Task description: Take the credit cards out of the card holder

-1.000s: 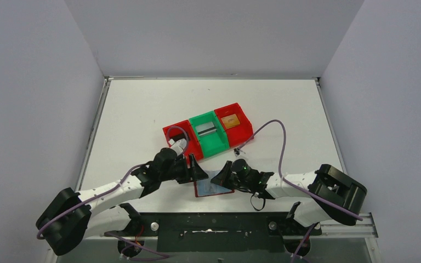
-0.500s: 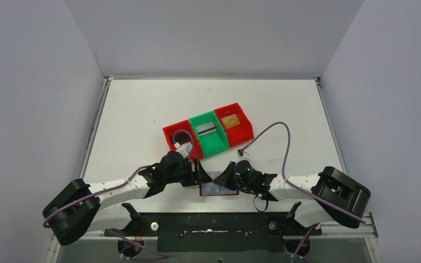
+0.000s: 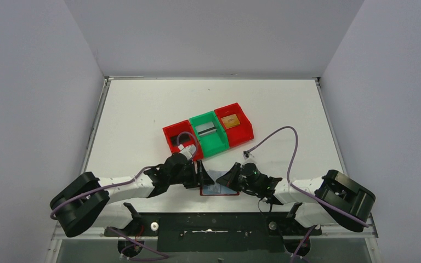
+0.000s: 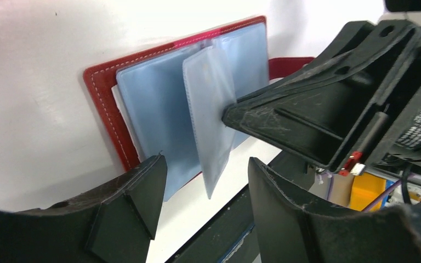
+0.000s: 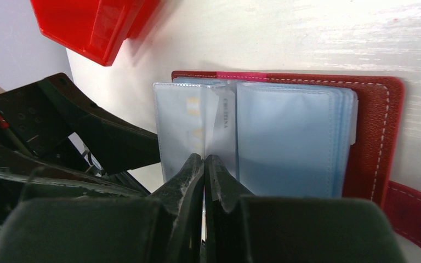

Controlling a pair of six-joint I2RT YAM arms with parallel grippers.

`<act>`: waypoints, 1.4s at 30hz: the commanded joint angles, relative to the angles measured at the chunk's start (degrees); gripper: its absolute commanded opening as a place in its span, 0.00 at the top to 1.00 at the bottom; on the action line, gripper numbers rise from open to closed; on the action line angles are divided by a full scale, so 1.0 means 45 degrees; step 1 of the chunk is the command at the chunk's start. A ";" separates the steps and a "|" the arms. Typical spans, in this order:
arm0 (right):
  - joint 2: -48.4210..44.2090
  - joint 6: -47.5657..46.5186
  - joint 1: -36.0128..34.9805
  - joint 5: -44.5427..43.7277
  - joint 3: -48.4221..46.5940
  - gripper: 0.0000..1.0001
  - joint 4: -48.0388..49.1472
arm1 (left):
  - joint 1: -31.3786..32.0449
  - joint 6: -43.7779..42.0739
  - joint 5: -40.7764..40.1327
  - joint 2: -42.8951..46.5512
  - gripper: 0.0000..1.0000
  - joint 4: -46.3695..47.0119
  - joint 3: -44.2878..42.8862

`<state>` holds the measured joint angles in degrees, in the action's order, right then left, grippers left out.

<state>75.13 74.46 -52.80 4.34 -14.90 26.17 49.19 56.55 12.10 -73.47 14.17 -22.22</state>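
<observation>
The card holder [image 3: 219, 190], dark red with blue-grey clear pockets, lies open near the table's front edge between both arms. My right gripper [image 5: 204, 160] is shut on the edge of one clear pocket leaf [image 4: 211, 104] and holds it upright off the stack. A pale credit card with gold marks [image 5: 189, 112] shows through that leaf. My left gripper [image 4: 205, 172] is open, its fingers on either side of the leaf's lower corner without touching it. A silver-grey card [image 3: 206, 129] lies in the green bin and a gold-tan card [image 3: 231, 120] in the right red bin.
Three joined bins stand behind the holder: red [image 3: 170, 133], green [image 3: 215, 143] and red [image 3: 244, 127]. The holder's red snap tab [image 5: 411, 203] sticks out on the right. The black frame rail [image 3: 214, 226] runs just past the table's front edge.
Both grippers and the card holder have shifted a little right and toward the front edge. The left arm has swung in closer to the holder, and its jaws have narrowed slightly.
</observation>
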 commanded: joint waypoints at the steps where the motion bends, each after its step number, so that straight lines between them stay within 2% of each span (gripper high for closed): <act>1: -0.0310 0.0191 0.0150 -0.0097 0.0211 0.99 0.1106 | 0.0199 -0.0133 0.0071 -0.0436 0.48 0.0994 -0.0472; 9: -0.0569 0.0233 0.0197 -0.0124 0.0397 0.97 0.1152 | 0.0372 -0.0067 0.0719 -0.1089 0.67 0.2205 -0.0564; 15: -0.0769 0.0248 0.0209 -0.0136 0.0354 0.91 0.0961 | 0.0466 -0.0184 0.1044 -0.1480 0.74 0.2459 -0.0953; 17: -0.1194 0.0256 0.0202 -0.0572 0.0228 0.88 0.0283 | 0.0468 -0.0202 0.0982 -0.1553 0.76 0.2376 -0.1013; 20: -0.2256 0.0218 0.0098 -0.1574 -0.0099 0.68 -0.1926 | 0.0476 -0.0214 0.0837 -0.1488 0.77 0.2173 -0.1073; 24: -0.3705 -0.0045 0.0059 -0.2754 -0.0658 0.56 -0.4538 | 0.0494 -0.0337 0.0643 -0.1366 0.77 0.1772 -0.1269; 33: -0.5529 0.0437 -0.0010 -0.4372 -0.0914 0.54 -0.7372 | 0.0875 -0.1038 0.1112 -0.1848 0.76 0.1186 -0.2669; 39: -0.6075 0.0852 -0.0068 -0.5050 -0.1035 0.54 -0.8521 | 0.1361 -0.1222 0.1922 -0.3229 0.73 0.1521 -0.3381; 42: -0.6416 0.0786 -0.0102 -0.5178 -0.1110 0.54 -0.8793 | 0.1678 -0.1237 0.1429 -0.3238 0.73 0.1396 -0.3383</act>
<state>48.47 77.28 -52.62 -14.37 -16.73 -10.85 55.13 52.45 18.33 -87.57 19.05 -35.86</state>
